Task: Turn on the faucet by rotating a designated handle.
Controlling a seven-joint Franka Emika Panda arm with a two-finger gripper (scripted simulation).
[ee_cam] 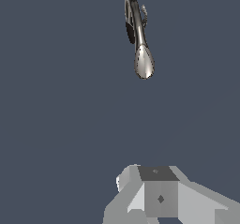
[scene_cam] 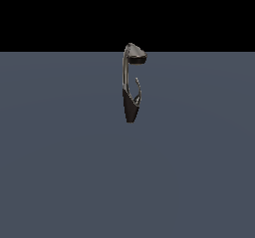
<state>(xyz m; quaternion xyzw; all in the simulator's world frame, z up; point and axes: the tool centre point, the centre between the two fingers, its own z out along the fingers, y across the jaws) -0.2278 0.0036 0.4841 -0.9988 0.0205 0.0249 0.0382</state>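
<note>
On the flat grey-blue table [scene_cam: 60, 157], just past its middle toward twelve o'clock in the exterior view, stood the faucet [scene_cam: 130, 85], upright on its tapered black base with the flat spout head at the top. The handle [scene_cam: 137, 90], thin and curved, rose from the base at the neck's three o'clock side. In the wrist view only grey arm housing [ee_cam: 159, 195] showed, well apart from the faucet; the end effector's state could not be told.
</note>
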